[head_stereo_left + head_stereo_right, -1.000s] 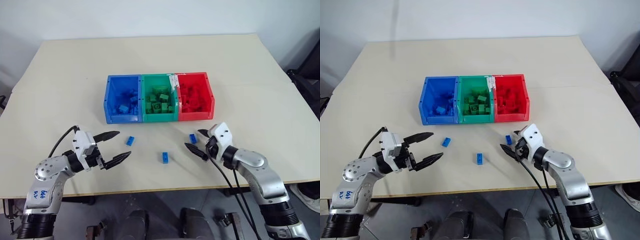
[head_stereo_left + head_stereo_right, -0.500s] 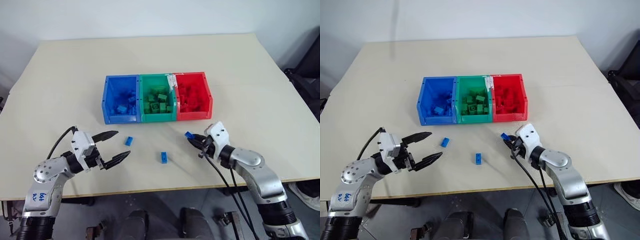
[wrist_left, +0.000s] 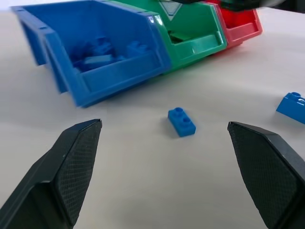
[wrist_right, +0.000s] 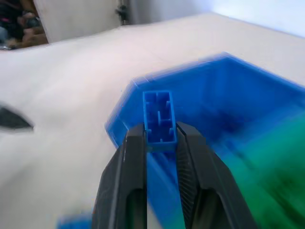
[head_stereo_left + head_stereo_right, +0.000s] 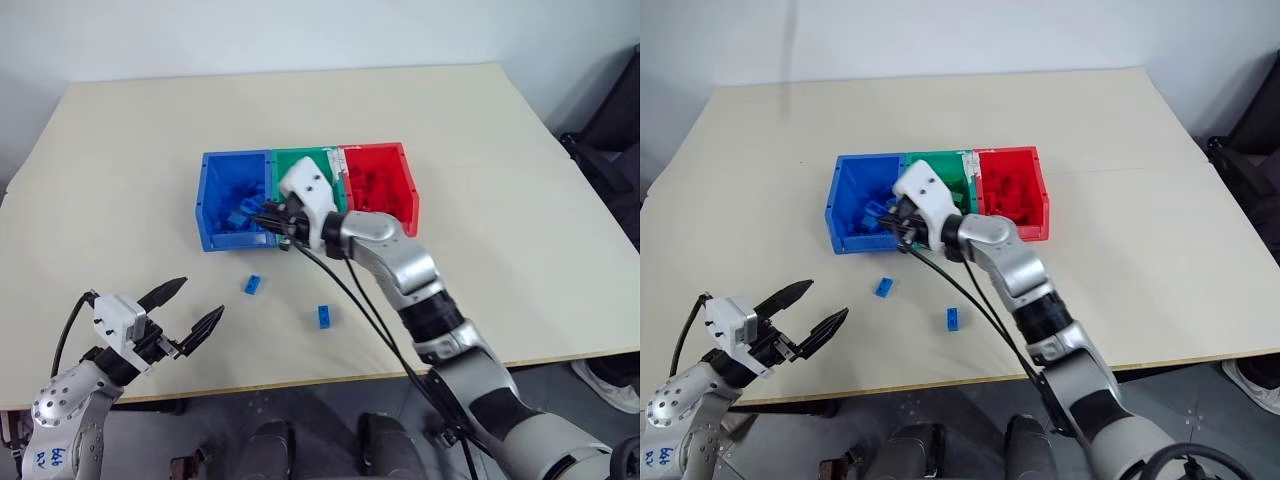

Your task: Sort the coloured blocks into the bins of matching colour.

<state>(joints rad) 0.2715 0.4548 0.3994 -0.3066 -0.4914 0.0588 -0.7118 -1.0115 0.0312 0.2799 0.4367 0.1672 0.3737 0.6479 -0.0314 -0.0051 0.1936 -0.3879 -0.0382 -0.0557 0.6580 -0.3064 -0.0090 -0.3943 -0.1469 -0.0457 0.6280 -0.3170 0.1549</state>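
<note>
Now the right gripper [image 4: 159,138] has its jaws pinching a blue brick [image 4: 158,117], gripped at its lower end so that its long axis runs on past the tips, hollow underside facing the wrist camera. From the head views the gripper hangs at the front right corner of the blue bin [image 5: 215,190], close to where that bin meets the green bin [image 5: 300,160]; the red bin [image 5: 385,180] sits at the far end of the row. The relation that matters is brick to bin mouth: the opening lies just ahead of and below the jaws, to the robot's left. Whether the brick is already fully over the opening or only over the front wall I cannot tell, so letting go seems to call for a little more reach inward first.

Two more blue bricks lie loose on the worktop [image 5: 500,250]: a nearer brick [image 5: 253,285] just in front of the blue bin and a middle brick [image 5: 325,316] further toward the near edge. The left gripper [image 5: 185,310] hovers low by the near edge with jaws spread wide and empty, pointing toward the nearer brick, which it is closest to.
</note>
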